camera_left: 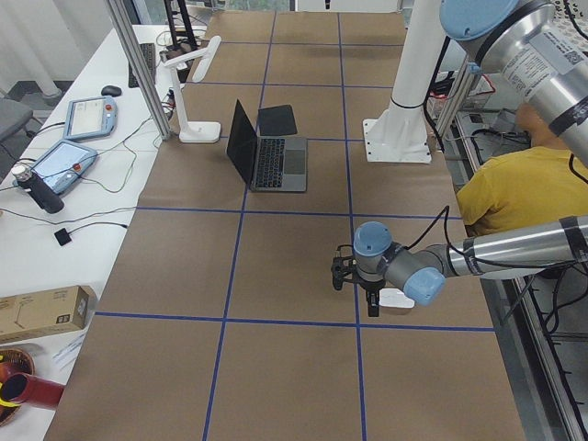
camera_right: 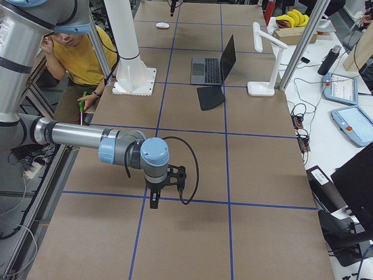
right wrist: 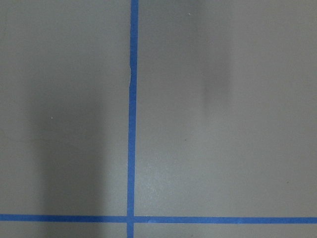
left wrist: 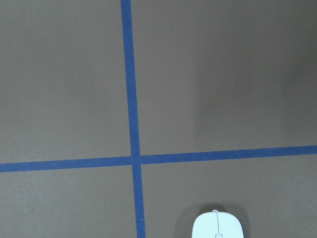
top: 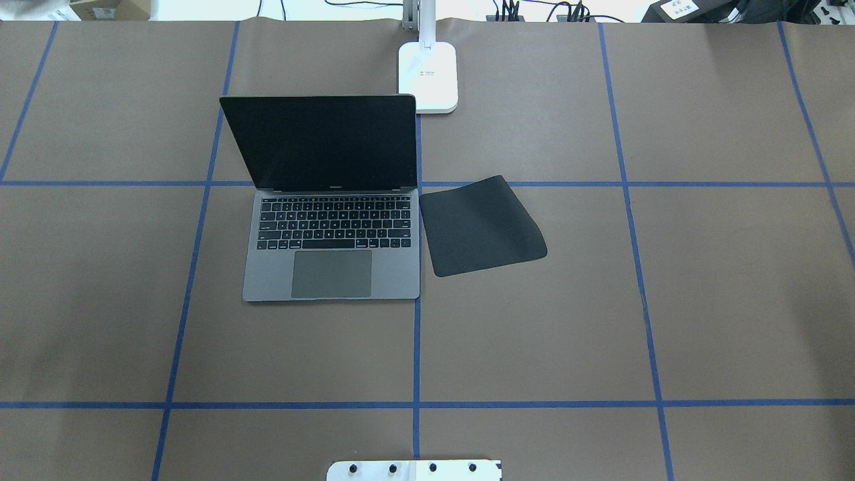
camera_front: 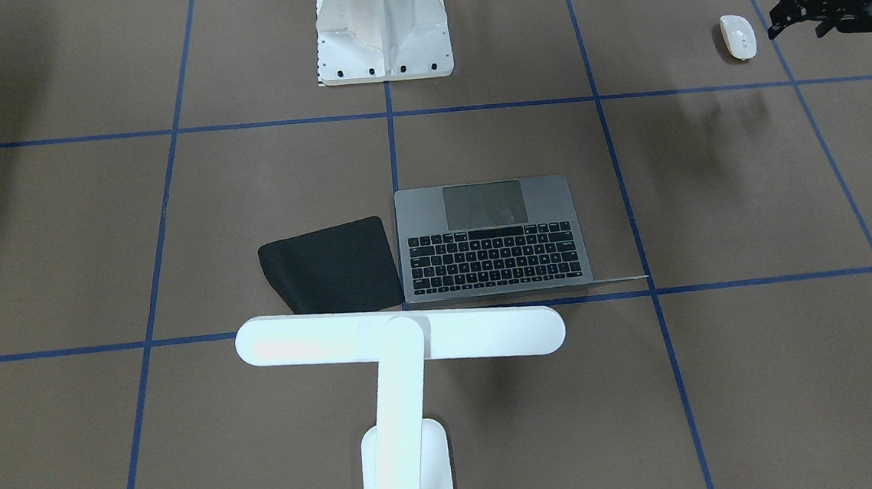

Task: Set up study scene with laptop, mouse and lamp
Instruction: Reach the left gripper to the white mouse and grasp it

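Well apart, mouse (camera_front: 738, 36) (near table (camera_front: 709, 195) edge) and laptop (top: 332, 247)

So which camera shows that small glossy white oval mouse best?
The front-facing view: the small glossy white oval mouse lies whole there. The left wrist view crops it; the side views show it tiny or half hidden; overhead misses it.
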